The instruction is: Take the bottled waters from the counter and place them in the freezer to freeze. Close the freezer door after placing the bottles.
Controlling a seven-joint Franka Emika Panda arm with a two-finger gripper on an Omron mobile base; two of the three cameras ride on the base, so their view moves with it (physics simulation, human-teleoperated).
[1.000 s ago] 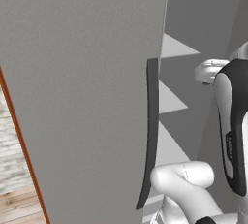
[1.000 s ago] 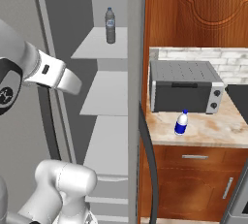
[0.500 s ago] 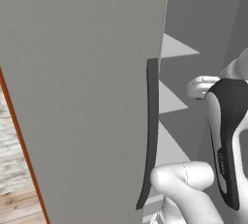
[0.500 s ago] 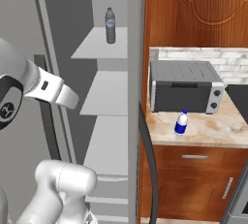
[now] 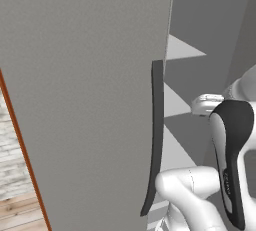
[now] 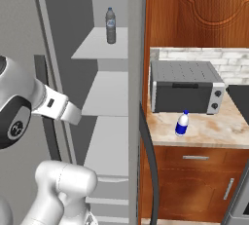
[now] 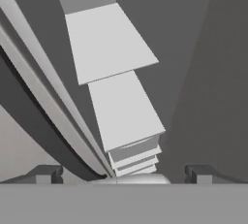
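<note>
Dark finger tips of the gripper (image 7: 124, 174) are seen spread wide with nothing between them, pointed along the pale shelves (image 7: 121, 106) inside the freezer (image 6: 104, 97). The freezer door (image 5: 85, 95) is swung open, its long dark handle (image 5: 155, 135) in front. A grey bottle (image 6: 111, 26) stands on the top shelf. A blue-capped bottle (image 6: 182, 123) stands on the counter (image 6: 214, 129), just before the toaster oven (image 6: 185, 87).

No legible text, label wording or numbers anywhere.

Freezer door (image 5: 85, 100) open — lower shelves (image 6: 109, 92) free, top w/ bottle (image 6: 111, 25).
</note>
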